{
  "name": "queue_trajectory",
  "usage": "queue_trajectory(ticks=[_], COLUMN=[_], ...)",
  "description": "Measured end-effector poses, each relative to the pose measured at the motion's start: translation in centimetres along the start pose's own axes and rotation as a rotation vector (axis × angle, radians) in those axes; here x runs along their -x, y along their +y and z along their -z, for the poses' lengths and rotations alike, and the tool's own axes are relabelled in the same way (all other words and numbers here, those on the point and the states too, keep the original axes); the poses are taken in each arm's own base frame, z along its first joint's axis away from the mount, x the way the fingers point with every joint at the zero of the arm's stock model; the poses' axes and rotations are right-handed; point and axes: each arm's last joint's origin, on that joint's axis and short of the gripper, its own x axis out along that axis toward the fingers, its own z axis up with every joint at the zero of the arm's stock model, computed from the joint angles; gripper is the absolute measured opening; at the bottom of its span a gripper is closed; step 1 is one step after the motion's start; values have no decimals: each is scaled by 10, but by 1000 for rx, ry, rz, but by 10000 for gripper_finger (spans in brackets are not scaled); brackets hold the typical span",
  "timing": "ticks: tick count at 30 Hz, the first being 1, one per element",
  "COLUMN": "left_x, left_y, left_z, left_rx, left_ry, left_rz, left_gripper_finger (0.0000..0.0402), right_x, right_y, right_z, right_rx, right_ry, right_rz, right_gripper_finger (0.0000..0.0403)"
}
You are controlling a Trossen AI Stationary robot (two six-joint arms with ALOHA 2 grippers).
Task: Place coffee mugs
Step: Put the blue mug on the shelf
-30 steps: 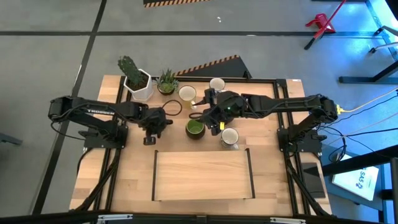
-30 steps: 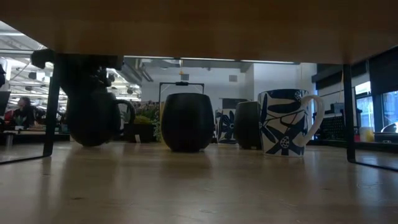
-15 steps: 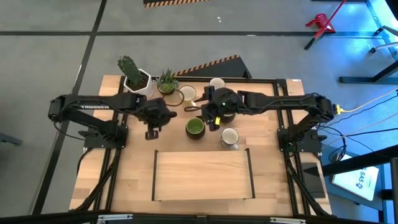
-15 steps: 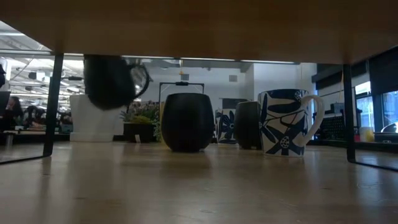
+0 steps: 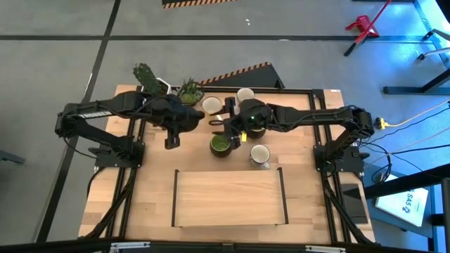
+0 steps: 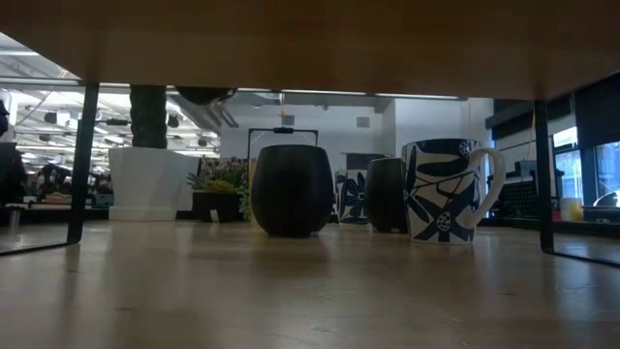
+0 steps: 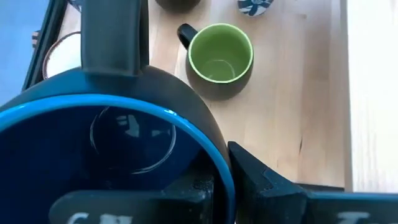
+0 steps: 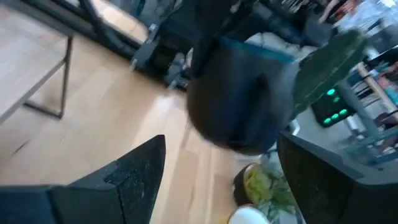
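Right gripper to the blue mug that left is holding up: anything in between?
Nothing visible. In the right wrist view the blue mug hangs straight ahead of the open right gripper, with no object between them. The left gripper clamps its rim; the cactus stands beyond it.

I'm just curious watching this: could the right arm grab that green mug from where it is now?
Probably yes. The right gripper is open, empty and just behind the green mug, whose rim is uncovered. The left gripper, holding the blue mug, hangs off to one side.

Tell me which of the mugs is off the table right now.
The blue mug, gripped at its rim by the left gripper; the green mug and the others stand on the wood.
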Motion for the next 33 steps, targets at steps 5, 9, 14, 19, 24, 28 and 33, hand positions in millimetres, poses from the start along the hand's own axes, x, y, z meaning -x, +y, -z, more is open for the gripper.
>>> queue_trajectory(ticks=[5, 9, 14, 19, 24, 28, 33], left_x=[-13, -22, -13, 0, 2, -3, -3], left_y=[-2, -9, -15, -20, -24, -27, -29], left_z=[-4, -8, -16, -24, -28, -34, -35], left_rx=[-1, -23, -37, -42, -56, -69, -69], left_ry=[48, 73, 31, -12, 13, 15, 29], left_rz=[44, 43, 40, 28, 16, 25, 34], left_gripper_finger=[16, 16, 16, 16, 16, 16, 16], right_x=[-4, -15, -21, -28, -27, -27, -27], right_y=[-4, -2, -7, -12, -15, -14, -12], right_z=[0, 7, 0, -1, -8, -8, -5], right_rx=[-3, -8, -13, -18, -45, -48, -42], right_ry=[-32, -5, -36, -47, -86, -94, -68], right_rz=[41, 5, 16, -6, -15, -55, -78], right_gripper_finger=[296, 296, 296, 296, 285, 226, 137])
